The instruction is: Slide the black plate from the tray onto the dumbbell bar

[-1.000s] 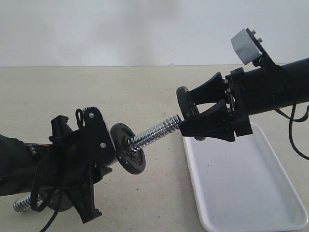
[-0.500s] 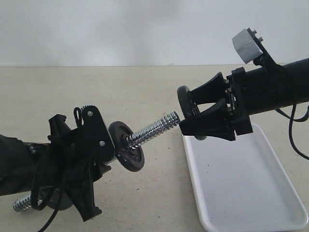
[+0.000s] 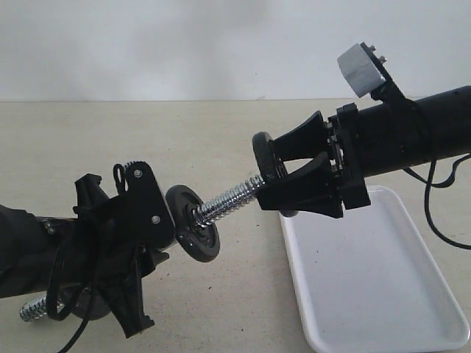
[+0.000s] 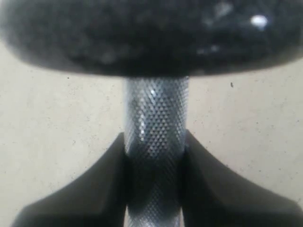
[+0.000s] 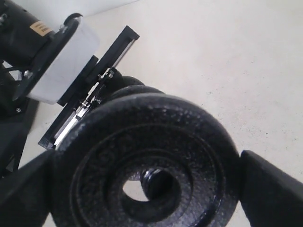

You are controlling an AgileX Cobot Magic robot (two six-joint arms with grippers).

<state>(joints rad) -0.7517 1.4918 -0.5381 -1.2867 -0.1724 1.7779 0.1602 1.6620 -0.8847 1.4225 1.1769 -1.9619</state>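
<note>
My left gripper [image 3: 163, 232] is shut on the knurled chrome dumbbell bar [image 3: 228, 198], which slants up to the right. One black plate [image 3: 193, 224] sits on the bar just beyond the fingers. In the left wrist view the fingers [image 4: 106, 175] clamp the bar [image 4: 155, 118] below that plate [image 4: 142, 38]. My right gripper [image 3: 276, 170] is shut on another black plate [image 3: 263, 156], held upright at the bar's threaded tip. The right wrist view shows this plate [image 5: 142, 127] between the fingers [image 5: 270, 189], with the bar's end [image 5: 158, 182] inside its hole. The white tray [image 3: 368, 279] lies below the right gripper.
The bar's other threaded end [image 3: 33, 309] sticks out at the lower left behind the left arm. The right arm's cable [image 3: 441, 213] hangs to the right of the tray. A beige tabletop [image 3: 221, 132] lies under everything, with a white wall behind.
The right gripper has carried its plate leftward, so the bar's tip now enters the plate's hole. The left gripper and bar shifted slightly left early on, then stayed put.
</note>
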